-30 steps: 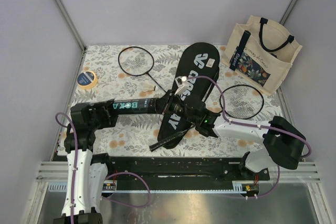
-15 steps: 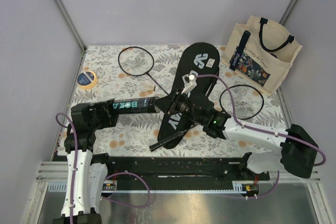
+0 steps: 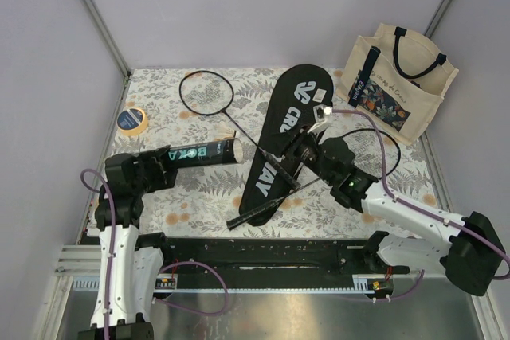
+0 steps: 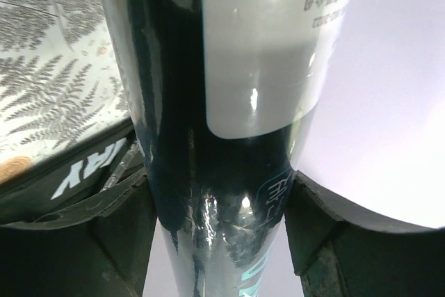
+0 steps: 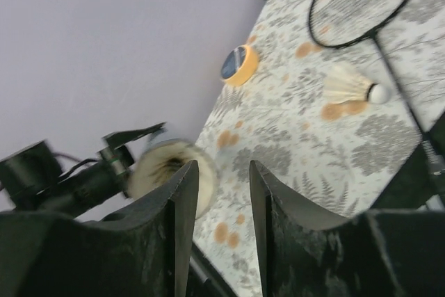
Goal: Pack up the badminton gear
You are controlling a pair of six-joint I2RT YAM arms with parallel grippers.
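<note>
Right tool point(image 3: 318, 119), parted and empty, has backed off the tube point(image 3: 201, 154) clenched by left tool point(image 3: 158, 167).

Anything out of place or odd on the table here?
Two thin black rackets lie crossed over the long black racket-shaped bag, not inside it: one racket's head far left, the other's grip at the bag's near end. A white feather shuttlecock lies loose on its side on the fern-print table. No damage visible.

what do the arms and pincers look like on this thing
Both the left arm and right arm have white links and black joint housings. A thin purple cable loops along each. The left pincer and right pincer are matte black, with two fingers that taper to narrow tips.
</note>
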